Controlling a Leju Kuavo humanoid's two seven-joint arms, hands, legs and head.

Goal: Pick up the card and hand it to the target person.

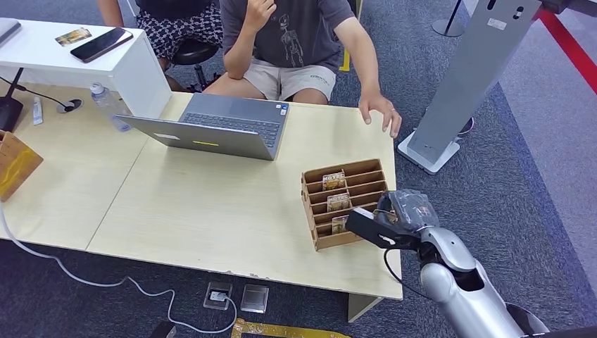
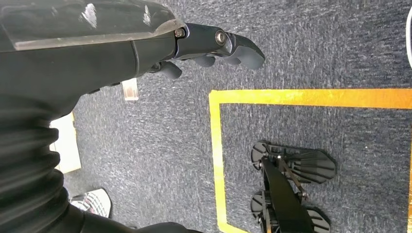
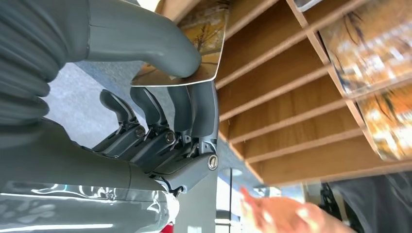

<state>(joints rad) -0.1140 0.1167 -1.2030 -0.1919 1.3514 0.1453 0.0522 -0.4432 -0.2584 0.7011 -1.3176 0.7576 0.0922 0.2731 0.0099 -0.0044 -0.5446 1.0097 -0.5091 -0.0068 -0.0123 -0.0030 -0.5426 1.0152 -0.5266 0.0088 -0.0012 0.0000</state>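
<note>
A wooden card rack [image 1: 360,169] stands at the table's near right corner, with picture cards [image 1: 334,180] upright in its slots. My right hand [image 1: 405,211] is at the rack's right end. Up close, its thumb [image 3: 145,41] and fingers [image 3: 199,111] pinch an orange-toned card [image 3: 209,43] just outside the rack's wooden dividers [image 3: 291,73]. A seated person [image 1: 296,35] faces me across the table, one hand [image 1: 380,113] resting on the far edge. My left hand [image 2: 214,46] hangs over the carpet, fingers loosely extended and holding nothing.
An open laptop [image 1: 218,127] sits mid-table with a water bottle [image 1: 109,105] beside it. A white shelf [image 1: 134,70] carrying a phone [image 1: 102,44] stands at the back left. A grey kiosk stand [image 1: 472,77] rises right of the table. A brown box [image 1: 14,165] is at the left edge.
</note>
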